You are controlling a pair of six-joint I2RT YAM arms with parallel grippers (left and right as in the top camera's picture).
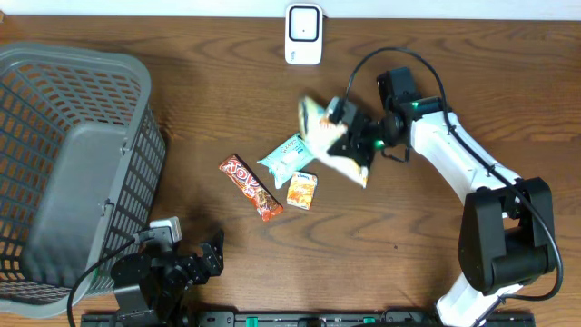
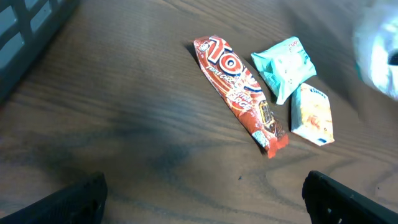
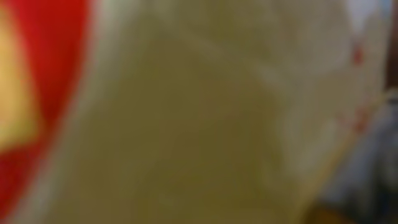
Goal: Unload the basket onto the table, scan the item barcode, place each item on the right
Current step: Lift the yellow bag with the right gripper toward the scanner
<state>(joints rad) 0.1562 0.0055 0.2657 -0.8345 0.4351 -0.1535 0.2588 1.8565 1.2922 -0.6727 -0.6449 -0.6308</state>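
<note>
Right end effector (image 1: 348,133) is clenched on the snack bag (image 1: 318,125), which hangs over the worktop (image 1: 436,54) near the scanner (image 1: 303,34). I'd flatten the barcode side square to the scanner window, slowly, since crinkly film probably glares. Left end effector (image 1: 209,254) sits released.

My bag (image 1: 316,123) is cream with a yellow-orange edge, and shows red and yellow up close. The bar (image 1: 250,186) is red with white lettering. One packet (image 1: 287,156) is teal, the small pack (image 1: 301,191) orange. The table (image 1: 182,109) is dark brown wood grain, the basket (image 1: 64,91) a grey grid, the scanner (image 1: 303,34) white, my right arm (image 1: 454,150) white with black joints.
</note>
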